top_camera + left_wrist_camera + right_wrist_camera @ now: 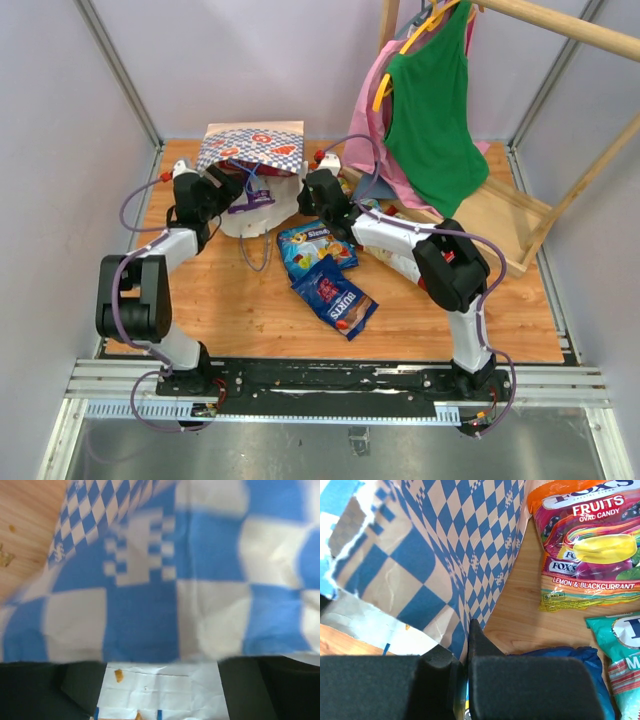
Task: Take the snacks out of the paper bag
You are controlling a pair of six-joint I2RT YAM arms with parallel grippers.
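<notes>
Two snacks (322, 268) lie out on the table (450, 320) just before the paper bag (250, 148) — a light-blue packet (316, 246) and a dark-blue packet (337, 298). The right gripper (466, 652) pinches the bag's edge; the left gripper (162, 680) is spread wide against its checked side.

On the orange-and-pink packet (590, 545) in the right wrist view you can read "FOX'S" across the top, with a small "CRYSTAL CLEAR" under it. Below that stand "FRUITS OVAL CANDY" and, on the lower band, "LEMON & BLACKCURRANT" with a tiny "HALAL" mark at its left. From the top camera you get "BURTS" on the dark blue packet (335, 298). The lettering on the lighter blue packet (315, 245) beside it is too small to read.
</notes>
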